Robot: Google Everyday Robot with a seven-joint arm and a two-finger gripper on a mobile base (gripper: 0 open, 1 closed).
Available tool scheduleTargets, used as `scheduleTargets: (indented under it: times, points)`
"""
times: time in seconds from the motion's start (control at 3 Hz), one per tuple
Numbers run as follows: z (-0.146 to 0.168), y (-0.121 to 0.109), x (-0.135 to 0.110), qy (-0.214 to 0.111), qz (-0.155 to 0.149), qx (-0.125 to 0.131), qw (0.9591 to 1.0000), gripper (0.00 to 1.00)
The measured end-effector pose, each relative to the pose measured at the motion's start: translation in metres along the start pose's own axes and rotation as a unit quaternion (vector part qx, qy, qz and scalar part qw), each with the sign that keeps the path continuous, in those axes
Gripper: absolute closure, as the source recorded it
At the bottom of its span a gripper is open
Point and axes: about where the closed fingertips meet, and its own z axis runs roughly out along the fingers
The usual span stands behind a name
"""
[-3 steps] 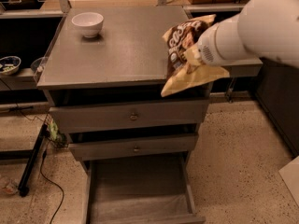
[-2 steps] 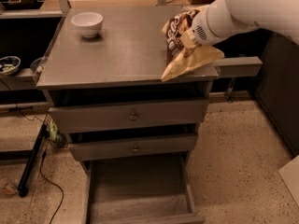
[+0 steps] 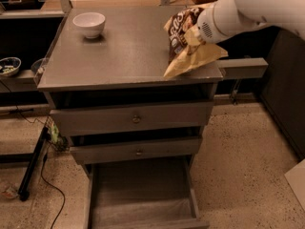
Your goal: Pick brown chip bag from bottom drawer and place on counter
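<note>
The brown chip bag is at the right side of the counter, tilted, with its tan lower end reaching the counter's front right corner. My gripper is shut on the bag's middle and in plain view. The white arm comes in from the upper right. The bottom drawer is pulled out below the cabinet, and nothing shows inside it.
A white bowl stands at the counter's back left. A narrow grey side shelf juts out to the right. Two knobbed drawers are slightly open above the bottom one. A small dish and cables are at the left.
The arm has carried the bag a little back and further over the counter. The bag's tan end now hangs less past the front right corner.
</note>
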Motion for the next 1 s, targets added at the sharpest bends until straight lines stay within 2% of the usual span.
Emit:
scheduleTargets:
  times: [0.33, 1.0]
  points:
    - [0.014, -0.017, -0.009, -0.013, 0.012, -0.011, 0.9998, 1.00]
    - [0.061, -0.022, -0.024, -0.017, 0.017, -0.058, 0.9980, 1.00]
